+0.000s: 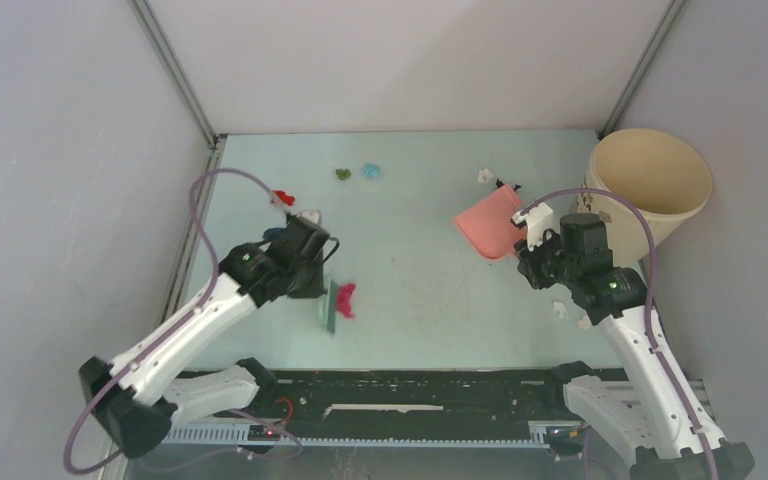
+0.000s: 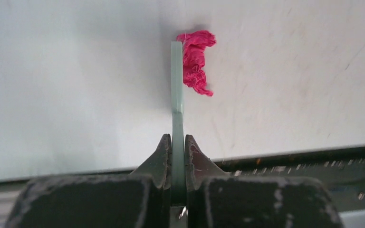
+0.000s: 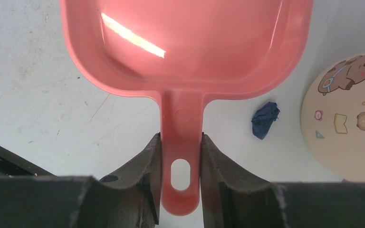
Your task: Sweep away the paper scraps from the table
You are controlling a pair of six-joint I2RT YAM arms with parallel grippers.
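Our left gripper (image 2: 177, 145), arm stretched forward, clamps a thin teal-green brush (image 2: 177, 76); our right gripper (image 3: 180, 142) pinches a salmon-pink plastic dustpan (image 3: 185, 47).

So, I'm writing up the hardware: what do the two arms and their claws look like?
The left arm and right arm are white shells with black joints and bases. A purple-grey cable loops along each. The left claw and right claw each have two dark grey, rough-surfaced, tapered fingers.
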